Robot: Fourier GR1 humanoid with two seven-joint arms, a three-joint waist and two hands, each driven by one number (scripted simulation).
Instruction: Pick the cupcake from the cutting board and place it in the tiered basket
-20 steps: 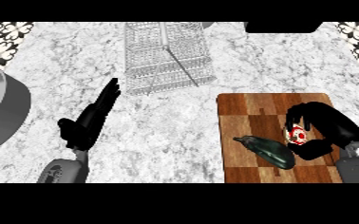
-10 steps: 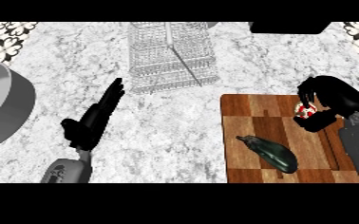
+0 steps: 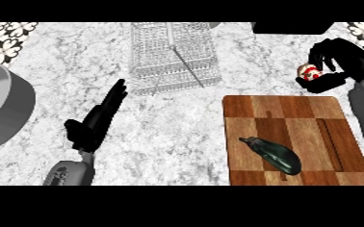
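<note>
The left hand shows at the lower left. Its fingers are straight and close together. They point up and a little to the right. Its thumb sticks out to the left side. The grey left forearm comes in from the bottom edge, right under the hand.

The right hand is high up at the right side. Its fingers curl over a small cupcake, and its thumb sits just below it. Only a bit of the grey right forearm shows, at the right edge.
</note>
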